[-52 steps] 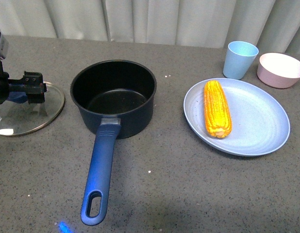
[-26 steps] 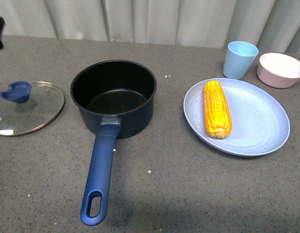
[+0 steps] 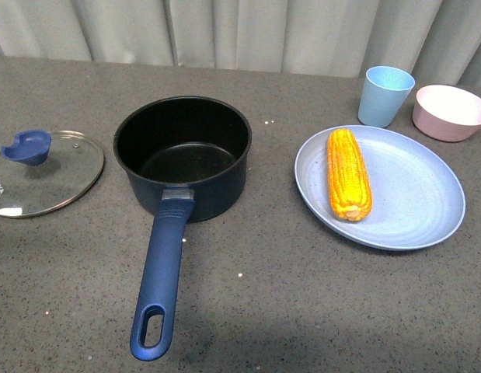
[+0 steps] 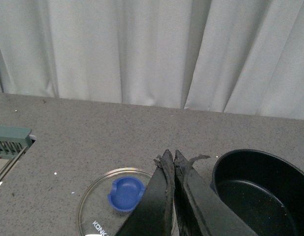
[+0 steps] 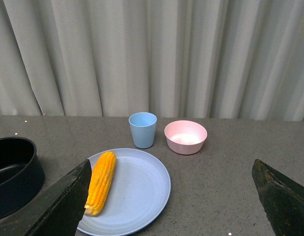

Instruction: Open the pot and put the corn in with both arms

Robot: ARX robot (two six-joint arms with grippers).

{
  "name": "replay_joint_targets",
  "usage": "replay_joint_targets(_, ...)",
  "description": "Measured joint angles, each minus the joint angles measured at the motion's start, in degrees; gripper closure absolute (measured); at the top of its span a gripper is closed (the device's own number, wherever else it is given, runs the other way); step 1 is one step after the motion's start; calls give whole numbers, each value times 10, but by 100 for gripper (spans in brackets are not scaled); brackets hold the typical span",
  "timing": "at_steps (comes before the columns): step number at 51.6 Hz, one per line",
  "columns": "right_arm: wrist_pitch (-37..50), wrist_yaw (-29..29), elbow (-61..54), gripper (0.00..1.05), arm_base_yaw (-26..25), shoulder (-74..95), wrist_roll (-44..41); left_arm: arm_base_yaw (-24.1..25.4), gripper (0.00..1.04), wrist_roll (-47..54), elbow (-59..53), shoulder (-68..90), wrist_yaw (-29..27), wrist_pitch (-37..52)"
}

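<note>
Lying flat at the left edge of the grey tabletop is a round glass lid, its blue knob facing up, just beside the pot but not touching it. The left gripper shows only in its own wrist view, raised short of the lid and pot, on their near side, its two fingers pressed together with nothing between them. The dark navy pot stands upright and uncovered left of centre, its black inside bare, and its long blue handle points toward the near edge.

Right of the pot, well apart from it, a pale blue plate holds the corn cob, which lies on the plate's left half with one end toward the far side. The right gripper is held up short of the plate, on its near side, fingers spread wide and holding nothing. Beyond the plate's far rim stands a light blue cup; what is inside cannot be made out. A pink bowl sits just right of it, its inside bare. A pale curtain hangs behind the table.
</note>
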Motion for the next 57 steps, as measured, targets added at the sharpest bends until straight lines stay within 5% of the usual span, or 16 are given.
replay_joint_targets(10, 0, 0, 0, 9, 0, 0, 0, -37, 101, -2, -50, -92, -35, -44)
replay_joint_targets(57, 0, 0, 0, 9, 0, 0, 0, -38, 101, -2, -112, -493, -38, -366)
